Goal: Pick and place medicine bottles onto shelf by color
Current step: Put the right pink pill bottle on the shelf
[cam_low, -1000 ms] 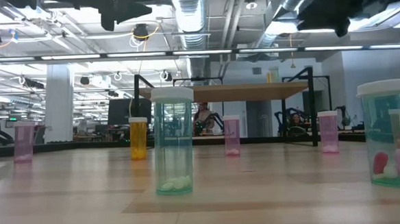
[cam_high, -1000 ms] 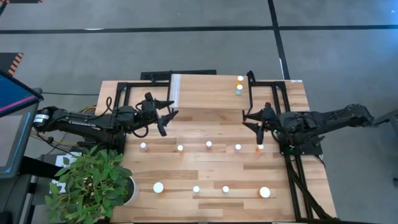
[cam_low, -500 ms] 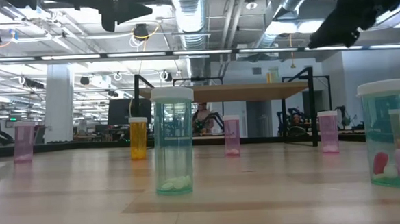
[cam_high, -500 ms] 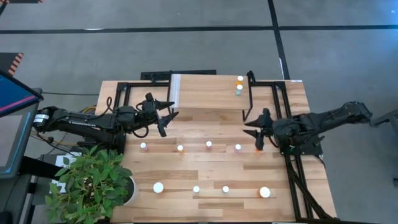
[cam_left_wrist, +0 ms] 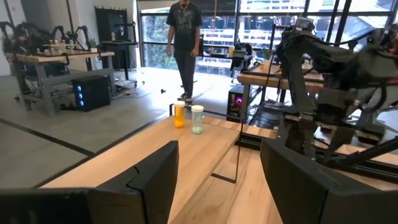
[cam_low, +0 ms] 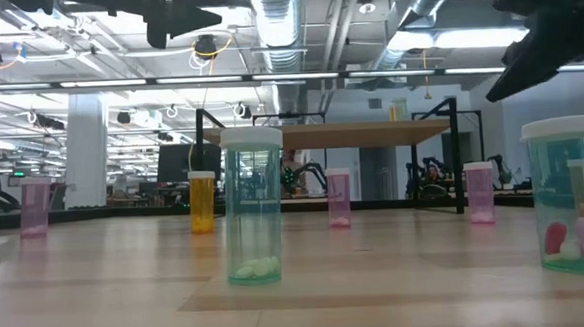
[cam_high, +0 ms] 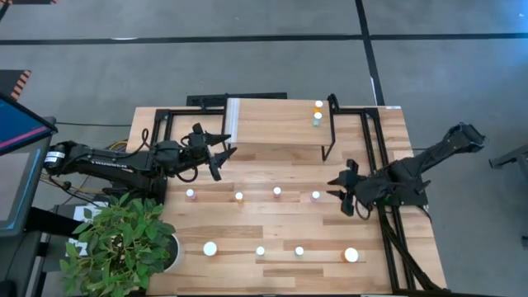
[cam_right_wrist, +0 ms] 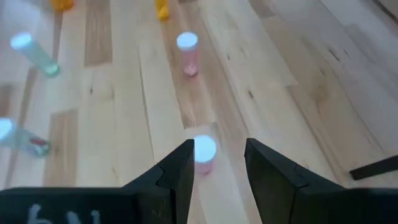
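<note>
— So, where is the right gripper [cam_high: 340,191] relative to the small raised light-wood shelf on black metal legs [cam_high: 272,124]?

— Out in front of the shelf's right end, low over the tabletop. Its fingers are spread. In the right wrist view a small pink bottle with a white cap [cam_right_wrist: 204,152] shows in the gap between them, just ahead of the tips. Nothing is pinched.

— Is that pink bottle touching either finger?

— I cannot tell; from above it [cam_high: 315,195] stands just beside the gripper, in front of the shelf's right half.

— And the left gripper [cam_high: 224,158]?

— By the shelf's left front corner, near the pale white-edged end. Its fingers are parted too, with nothing between them in the left wrist view [cam_left_wrist: 219,149].

— What is on the shelf?

— Two bottles at its right end, close together: a small orange bottle with a white cap [cam_high: 318,106] nearer the back edge, and a small pale green bottle with a white cap [cam_high: 317,120] just in front of it.

— And the other bottles?

— A row runs along in front of the shelf: another pink one [cam_high: 276,192], an orange one [cam_high: 238,196] and a pink one [cam_high: 190,194] past the left end. Farther from the shelf is a second row of four white caps, with a larger bottle at each end [cam_high: 209,248] [cam_high: 351,255]. In the low view, one large bottle is clear teal with white pills at the bottom [cam_low: 254,206].
</note>
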Tool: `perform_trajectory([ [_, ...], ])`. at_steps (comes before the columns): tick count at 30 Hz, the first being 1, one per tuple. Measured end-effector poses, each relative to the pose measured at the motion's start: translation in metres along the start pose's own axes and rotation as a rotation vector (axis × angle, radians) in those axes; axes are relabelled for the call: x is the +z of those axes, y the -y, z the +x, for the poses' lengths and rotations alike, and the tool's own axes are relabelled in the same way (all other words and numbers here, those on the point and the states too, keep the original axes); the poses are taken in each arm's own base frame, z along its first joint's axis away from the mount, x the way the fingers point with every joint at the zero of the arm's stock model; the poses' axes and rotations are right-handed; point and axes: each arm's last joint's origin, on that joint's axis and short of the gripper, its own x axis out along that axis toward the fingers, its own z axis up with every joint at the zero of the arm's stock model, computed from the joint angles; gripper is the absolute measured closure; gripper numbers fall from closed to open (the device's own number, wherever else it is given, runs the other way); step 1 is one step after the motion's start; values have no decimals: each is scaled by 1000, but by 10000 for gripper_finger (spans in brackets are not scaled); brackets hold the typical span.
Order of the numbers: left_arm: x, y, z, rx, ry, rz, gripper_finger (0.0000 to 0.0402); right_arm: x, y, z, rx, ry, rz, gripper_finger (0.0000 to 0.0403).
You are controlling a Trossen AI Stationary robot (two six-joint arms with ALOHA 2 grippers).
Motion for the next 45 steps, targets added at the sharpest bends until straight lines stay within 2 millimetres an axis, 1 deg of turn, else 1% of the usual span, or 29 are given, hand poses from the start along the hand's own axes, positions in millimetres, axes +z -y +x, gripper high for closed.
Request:
perform_trajectory([
  [4, 0, 0, 0, 2, 0, 0, 187, -4, -14, 7, -9, 6, -51, 240],
  [8, 0, 0, 0, 2, 0, 0, 187, -7, -24, 18, -8, -17, -79, 239],
  [12, 0, 0, 0, 2, 1, 0, 187, -11, -28, 30, -43, -51, -99, 238],
  [16, 0, 0, 0, 2, 1, 0, 187, -4, -32, 36, -35, 12, -85, 232],
  [19, 0, 0, 0, 2, 1, 0, 187, 0, -30, 33, -27, 40, -122, 227],
  [21, 0, 0, 0, 2, 0, 1, 187, 5, -26, 29, -26, 66, -109, 224],
  [25, 0, 0, 0, 2, -2, 2, 187, 11, -19, 15, -2, 123, -80, 221],
  [29, 0, 0, 0, 2, -2, 3, 187, 12, -16, 3, 30, 179, -68, 223],
  [30, 0, 0, 0, 2, -2, 3, 187, 10, -15, 2, 41, 202, -55, 224],
  [32, 0, 0, 0, 2, -3, 4, 187, 1, -13, 5, 55, 221, -44, 224],
  [34, 0, 0, 0, 1, -3, 4, 187, -12, -9, 12, 54, 211, -39, 224],
  [38, 0, 0, 0, 1, -3, 4, 187, -28, -3, 19, 44, 189, -5, 221],
  [45, 0, 0, 0, 2, -3, 4, 187, -35, -2, 26, 25, 148, -13, 215],
])
